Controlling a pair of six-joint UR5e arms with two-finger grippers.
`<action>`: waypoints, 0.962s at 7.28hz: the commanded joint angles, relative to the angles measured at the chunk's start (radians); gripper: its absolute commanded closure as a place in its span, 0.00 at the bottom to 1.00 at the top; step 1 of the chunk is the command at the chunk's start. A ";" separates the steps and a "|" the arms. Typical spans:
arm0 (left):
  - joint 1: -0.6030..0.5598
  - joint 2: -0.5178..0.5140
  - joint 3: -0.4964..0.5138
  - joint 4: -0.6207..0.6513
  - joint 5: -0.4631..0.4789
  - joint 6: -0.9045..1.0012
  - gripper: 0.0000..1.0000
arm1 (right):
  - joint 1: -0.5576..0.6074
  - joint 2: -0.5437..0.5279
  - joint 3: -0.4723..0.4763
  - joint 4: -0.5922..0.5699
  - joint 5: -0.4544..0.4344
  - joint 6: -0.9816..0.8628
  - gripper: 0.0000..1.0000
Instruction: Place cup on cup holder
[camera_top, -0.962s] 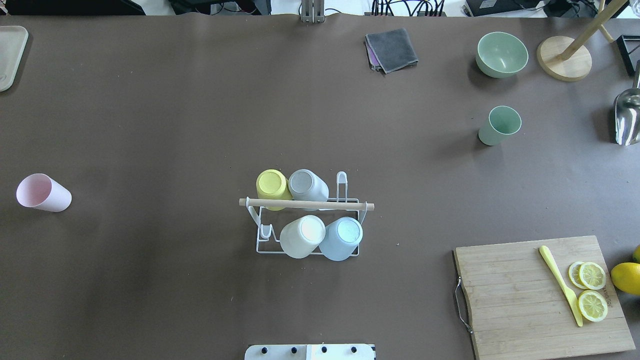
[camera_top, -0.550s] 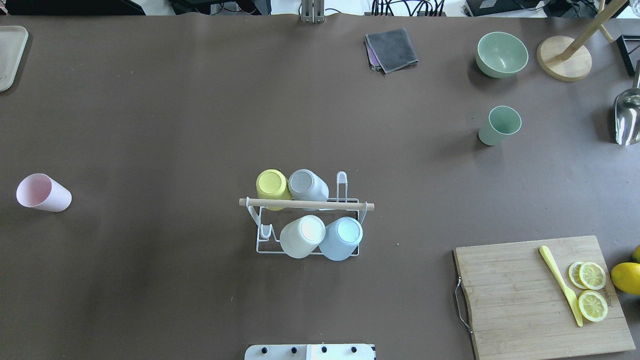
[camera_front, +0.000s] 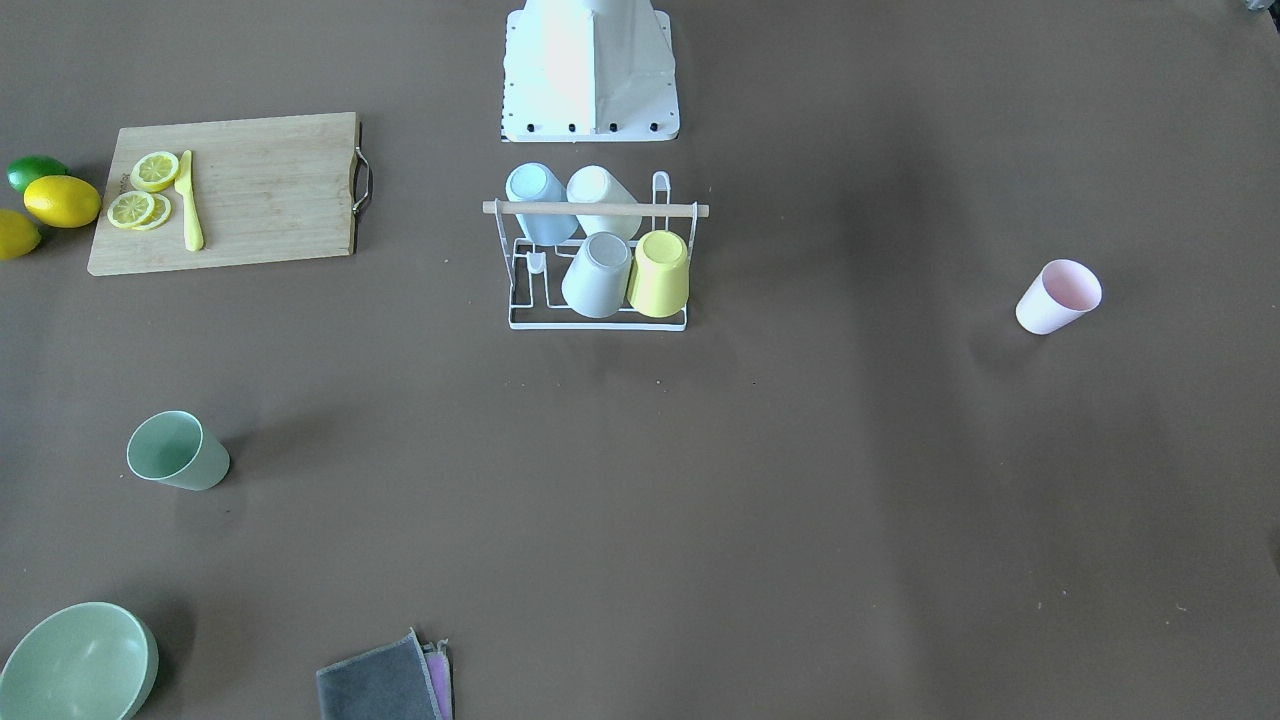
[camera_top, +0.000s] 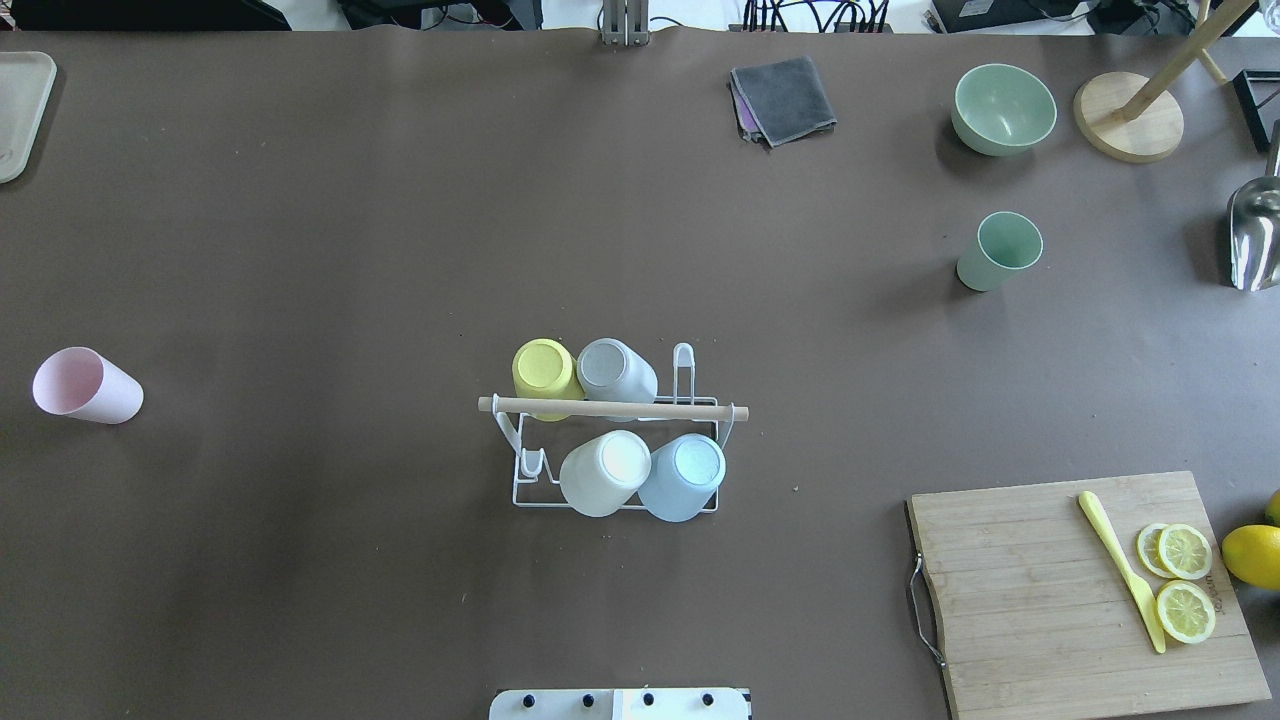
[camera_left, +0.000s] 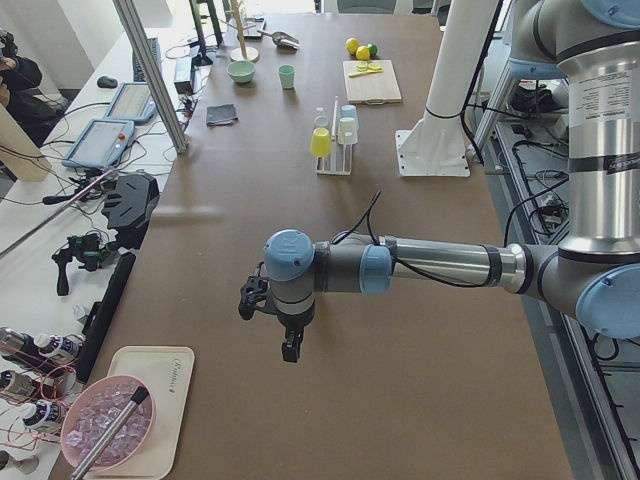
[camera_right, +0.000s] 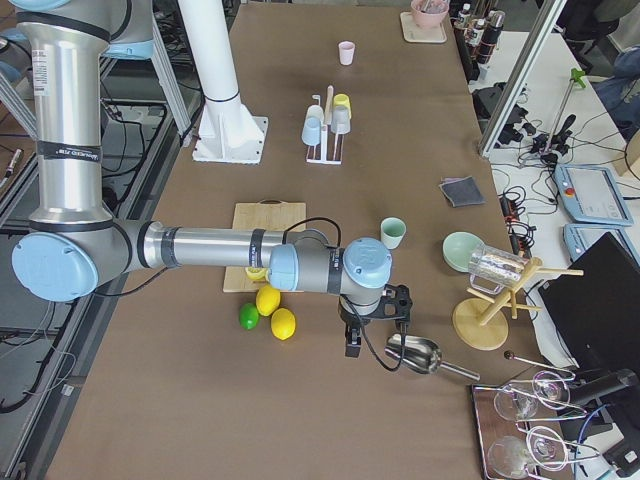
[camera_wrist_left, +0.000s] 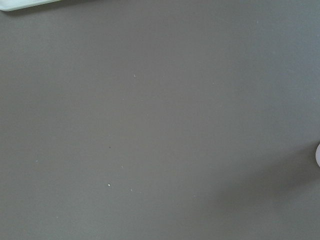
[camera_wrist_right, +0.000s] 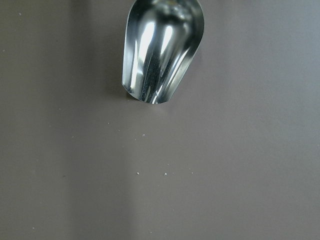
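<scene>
Midway along the brown table (camera_top: 300, 250) we see the white wire cup holder with wooden rod handle (camera_top: 700, 410), bearing four upturned cups (camera_top: 605, 472). How wide the left gripper (camera_left: 290, 348) and right gripper (camera_right: 352, 346) stand, we cannot tell. The pale pink plastic cup (camera_top: 88, 386) stands well apart, leftward.

The cup holder (camera_top: 650, 409) is sitting mid-table, just before the robot base (camera_top: 620, 704), carrying 4 upturned cups (camera_top: 605, 475). 1 lone cup (camera_top: 88, 387) is sitting far to its left; another cup (camera_top: 998, 250) is standing far right, behind the cutting board (camera_top: 1040, 600), with the bowl (camera_top: 1003, 108) sitting behind that cup.
</scene>
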 joint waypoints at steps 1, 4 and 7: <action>0.000 0.000 0.000 0.000 0.000 0.000 0.02 | -0.220 0.089 -0.007 -0.004 -0.048 0.050 0.00; 0.000 0.000 0.000 0.000 0.000 0.000 0.02 | -0.397 0.293 0.029 -0.241 -0.204 0.103 0.00; 0.000 0.000 0.003 -0.002 0.002 0.000 0.02 | -0.497 0.451 0.015 -0.380 -0.210 0.086 0.00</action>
